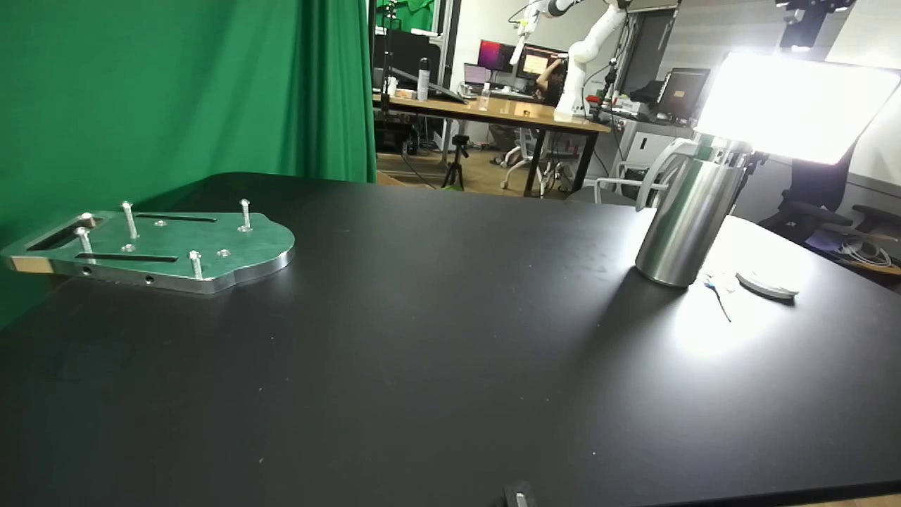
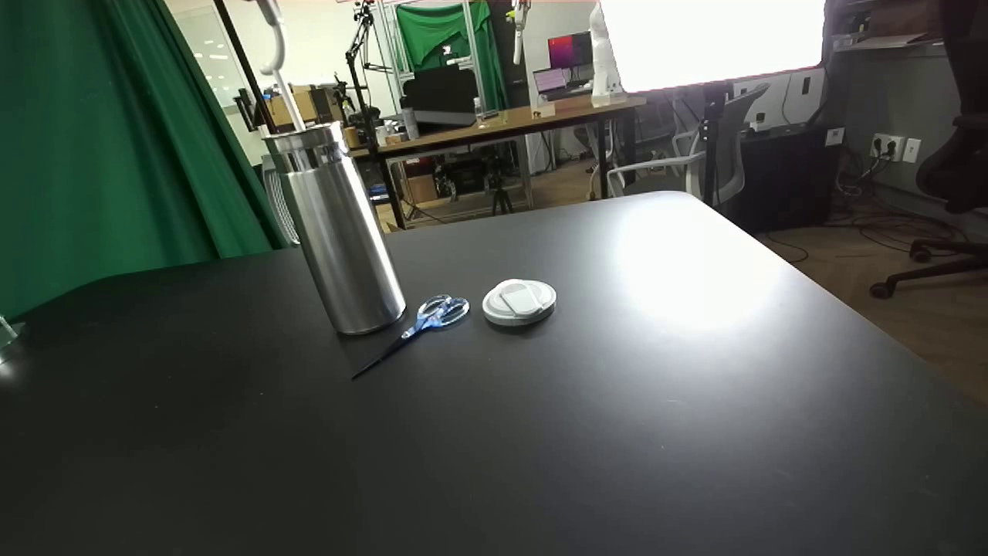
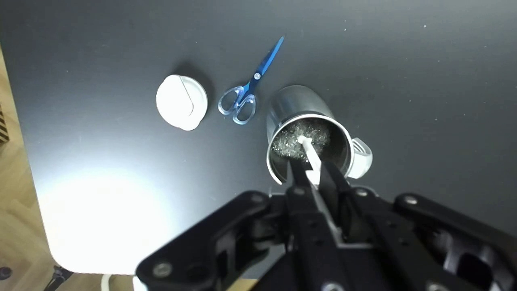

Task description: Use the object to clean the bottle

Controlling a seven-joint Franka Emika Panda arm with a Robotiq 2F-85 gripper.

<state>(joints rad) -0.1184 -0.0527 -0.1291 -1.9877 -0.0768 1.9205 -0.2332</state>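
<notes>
The bottle, a tall brushed-silver metal cylinder with a light grey handle, stands on the black table in both exterior views (image 1: 686,218) (image 2: 343,239). In the wrist view I look down into its open mouth, and its side (image 3: 301,101) shows too. A white-handled brush (image 3: 310,151) is inside it, with its bristles low in the bottle. The brush's white handle (image 2: 287,96) rises out of the mouth in an exterior view. My gripper (image 3: 309,165) is above the mouth, its fingers shut on the brush handle. The gripper is at the top edge of one exterior view and out of the other.
Scissors (image 2: 432,315) (image 3: 250,89) lie beside the bottle's base. A white lid (image 2: 519,302) (image 3: 181,102) lies a little beyond them. A flat green plate with upright pegs (image 1: 176,243) lies by the green curtain (image 1: 176,91). A bright lamp panel (image 1: 795,105) stands behind the table.
</notes>
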